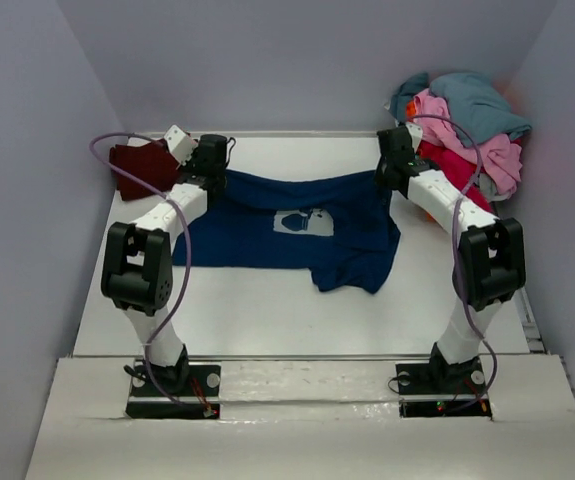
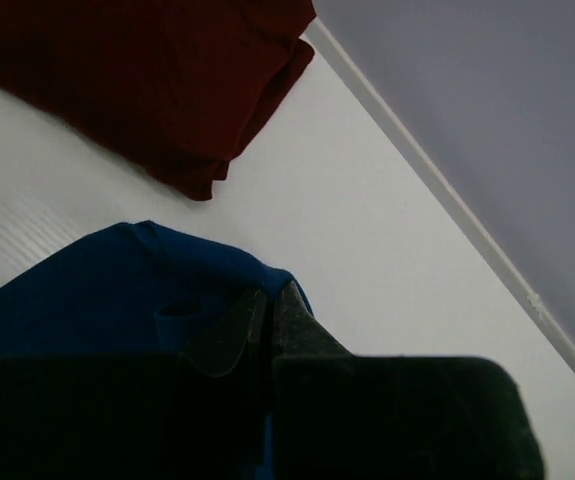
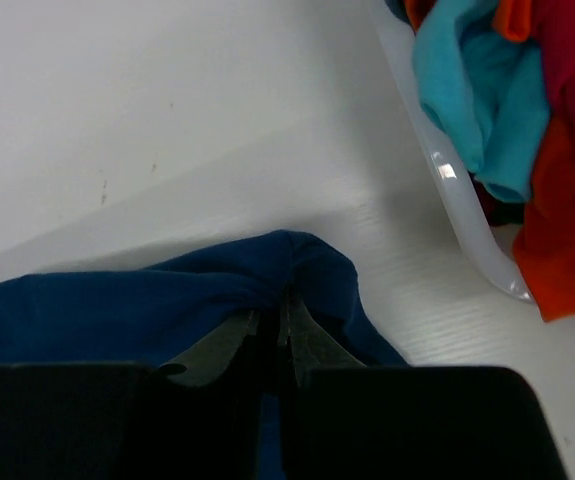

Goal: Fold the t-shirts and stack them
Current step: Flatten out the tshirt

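Note:
A navy blue t-shirt (image 1: pixel 287 232) with a pale print lies spread across the table's far half, its lower right part bunched. My left gripper (image 1: pixel 213 170) is shut on its far left corner, and the cloth (image 2: pixel 97 290) bunches at the closed jaws (image 2: pixel 269 300). Over at the far right corner my right gripper (image 1: pixel 387 172) is shut on the same shirt (image 3: pixel 117 305), pinched at its tips (image 3: pixel 270 320). A folded dark maroon t-shirt (image 1: pixel 142 168) (image 2: pixel 137 80) lies at the far left. Several loose t-shirts (image 1: pixel 467 125) in teal, pink, red and orange are piled at the far right.
The pile sits in a white bin whose rim (image 3: pixel 447 190) runs close to my right gripper. Grey walls close in the table on three sides, and a white rail (image 2: pixel 447 200) edges the far side. Bare white table (image 1: pixel 267 320) lies in front of the navy shirt.

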You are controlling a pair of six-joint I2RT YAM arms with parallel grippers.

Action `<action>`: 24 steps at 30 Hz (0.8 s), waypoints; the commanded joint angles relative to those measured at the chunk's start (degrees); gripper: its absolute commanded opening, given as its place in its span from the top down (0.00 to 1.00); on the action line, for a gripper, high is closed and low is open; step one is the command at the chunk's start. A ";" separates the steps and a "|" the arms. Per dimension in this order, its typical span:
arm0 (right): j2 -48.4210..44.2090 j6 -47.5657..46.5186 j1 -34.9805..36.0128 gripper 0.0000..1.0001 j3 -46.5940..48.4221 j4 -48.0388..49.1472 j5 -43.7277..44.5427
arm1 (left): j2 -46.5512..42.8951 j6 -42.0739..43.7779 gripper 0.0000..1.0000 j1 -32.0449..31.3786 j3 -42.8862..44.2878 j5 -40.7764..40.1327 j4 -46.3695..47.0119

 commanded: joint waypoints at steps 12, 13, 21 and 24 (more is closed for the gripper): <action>6.47 -3.76 -1.20 0.27 11.52 -2.44 -3.64 | 3.22 5.95 0.18 2.63 4.43 4.64 4.41; 6.03 -3.76 -1.20 0.22 11.16 -2.43 -3.64 | 2.50 6.30 0.15 2.63 3.98 4.55 4.86; -0.02 -3.23 -1.20 0.01 6.52 -4.18 -3.20 | -4.07 5.69 0.04 0.80 0.13 2.71 3.37; -6.42 -2.00 -0.59 0.03 0.72 -2.79 -5.40 | -8.38 4.99 0.06 -1.40 -2.43 -1.24 0.93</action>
